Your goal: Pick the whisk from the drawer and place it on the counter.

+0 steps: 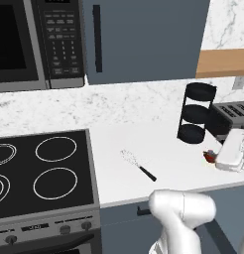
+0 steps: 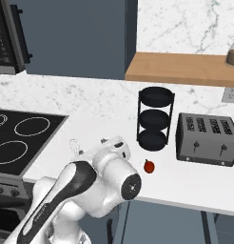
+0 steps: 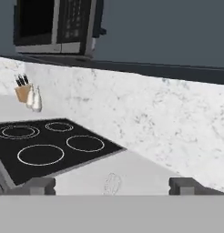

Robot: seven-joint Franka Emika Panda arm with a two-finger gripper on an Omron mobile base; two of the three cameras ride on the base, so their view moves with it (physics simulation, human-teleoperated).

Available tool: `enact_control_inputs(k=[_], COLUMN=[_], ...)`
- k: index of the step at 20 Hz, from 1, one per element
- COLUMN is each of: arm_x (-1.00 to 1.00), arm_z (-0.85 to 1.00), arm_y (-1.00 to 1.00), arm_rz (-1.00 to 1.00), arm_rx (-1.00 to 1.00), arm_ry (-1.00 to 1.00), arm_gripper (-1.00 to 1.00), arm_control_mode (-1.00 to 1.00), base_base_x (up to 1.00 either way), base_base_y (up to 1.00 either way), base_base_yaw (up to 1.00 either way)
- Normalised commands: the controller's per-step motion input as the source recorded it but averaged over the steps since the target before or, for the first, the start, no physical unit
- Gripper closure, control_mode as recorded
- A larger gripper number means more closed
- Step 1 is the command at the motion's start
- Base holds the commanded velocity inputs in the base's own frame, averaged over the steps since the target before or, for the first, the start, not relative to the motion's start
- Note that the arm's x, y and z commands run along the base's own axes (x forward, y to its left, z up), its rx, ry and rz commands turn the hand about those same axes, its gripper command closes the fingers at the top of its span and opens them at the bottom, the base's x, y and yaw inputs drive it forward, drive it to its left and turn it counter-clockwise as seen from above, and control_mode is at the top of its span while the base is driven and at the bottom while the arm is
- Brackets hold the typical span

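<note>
Drawer (image 1: 129, 218) front nearest, below the surface edge, dark bar handle partly behind the arm's white elbow in the left base view. End effector (image 3: 113, 186) spread wide, holding nothing; both dark fingertips low in the hand view, well apart, pale wire head of the whisk (image 3: 112, 183) between them on the white. Whisk (image 1: 138, 165) flat on the surface (image 1: 163, 149), just right of the stovetop (image 1: 42, 171), black handle toward the front edge, wire head toward the wall. Small red fruit-like object (image 2: 149, 167) further right on the same surface, near the front, apart from the whisk. Black three-tier rack (image 2: 154, 119) behind it; grey toaster (image 2: 208, 139) to the rack's right. Marble backsplash (image 1: 134, 101) beyond. Above: microwave (image 1: 39, 42), blue-grey cupboard door (image 1: 144, 39) with vertical handle, wooden shelf (image 2: 180, 69). Knife block (image 3: 22, 90) and two shakers (image 3: 34, 98) far beyond the stovetop in the hand view.
</note>
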Motion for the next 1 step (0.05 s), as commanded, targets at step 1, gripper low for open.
enact_control_inputs(k=[1], arm_x=[1.0], arm_z=[-0.11], arm_y=[0.96], arm_rz=[-0.05], arm_rx=[0.0], arm_ry=[-0.33], arm_gripper=[-1.0], arm_control_mode=[-1.0], base_base_x=[0.0], base_base_y=[0.0], base_base_yaw=[0.0])
